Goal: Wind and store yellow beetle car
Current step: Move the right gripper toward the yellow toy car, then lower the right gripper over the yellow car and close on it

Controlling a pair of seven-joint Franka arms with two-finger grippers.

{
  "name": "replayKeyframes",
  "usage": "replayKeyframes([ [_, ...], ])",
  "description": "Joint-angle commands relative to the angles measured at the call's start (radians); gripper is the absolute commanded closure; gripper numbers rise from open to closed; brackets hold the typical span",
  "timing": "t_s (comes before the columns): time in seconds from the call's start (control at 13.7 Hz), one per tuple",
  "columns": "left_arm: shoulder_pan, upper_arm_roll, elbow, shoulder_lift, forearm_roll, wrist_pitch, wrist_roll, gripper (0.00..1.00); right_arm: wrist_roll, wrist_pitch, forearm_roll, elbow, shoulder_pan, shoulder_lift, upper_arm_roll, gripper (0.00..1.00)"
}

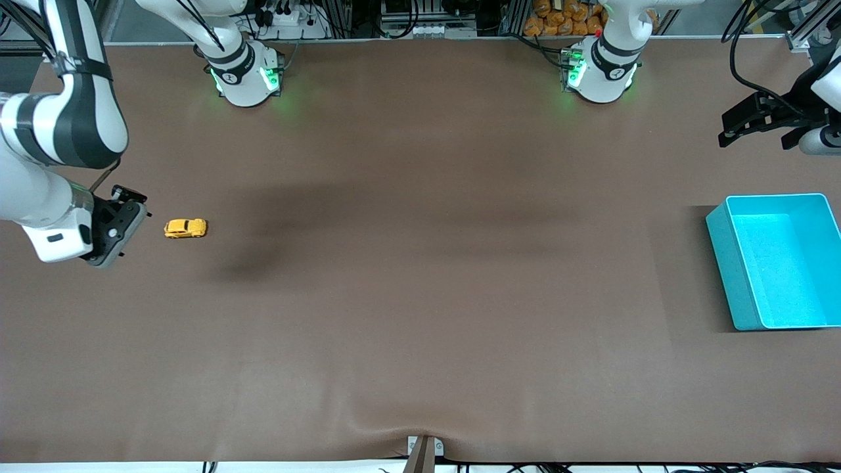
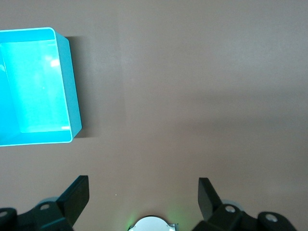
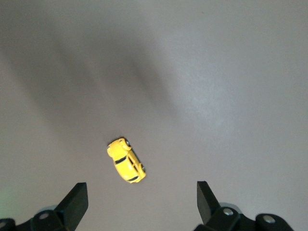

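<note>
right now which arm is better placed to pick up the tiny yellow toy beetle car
The right arm. Its open right gripper hangs beside the tiny yellow toy beetle car at its own end of the brown table. The open left gripper waits at the other end, near the turquoise plastic bin.

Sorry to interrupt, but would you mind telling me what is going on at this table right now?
Nothing is being held yet. The yellow beetle car sits on the brown table at the right arm's end, and the right hand hangs beside it, open, with the car apart from its fingers. The turquoise bin stands empty at the left arm's end. The left hand waits, open, over the table near the bin.
</note>
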Motion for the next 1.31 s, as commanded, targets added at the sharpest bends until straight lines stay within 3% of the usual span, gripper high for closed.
replayKeyframes([
  [0.0, 0.012, -0.007, 0.015, 0.005, 0.014, -0.002, -0.003, 0.0, -0.2, 0.081, 0.052, -0.069, -0.036, -0.007, 0.01, 0.0],
  [0.44, 0.015, -0.005, 0.015, 0.005, 0.013, -0.002, -0.003, 0.0, -0.388, 0.117, 0.058, -0.089, -0.063, 0.045, 0.01, 0.0],
  [1.24, 0.017, -0.005, 0.015, 0.01, 0.013, -0.002, -0.003, 0.0, -0.459, 0.457, 0.084, -0.379, -0.125, 0.046, 0.009, 0.0],
])
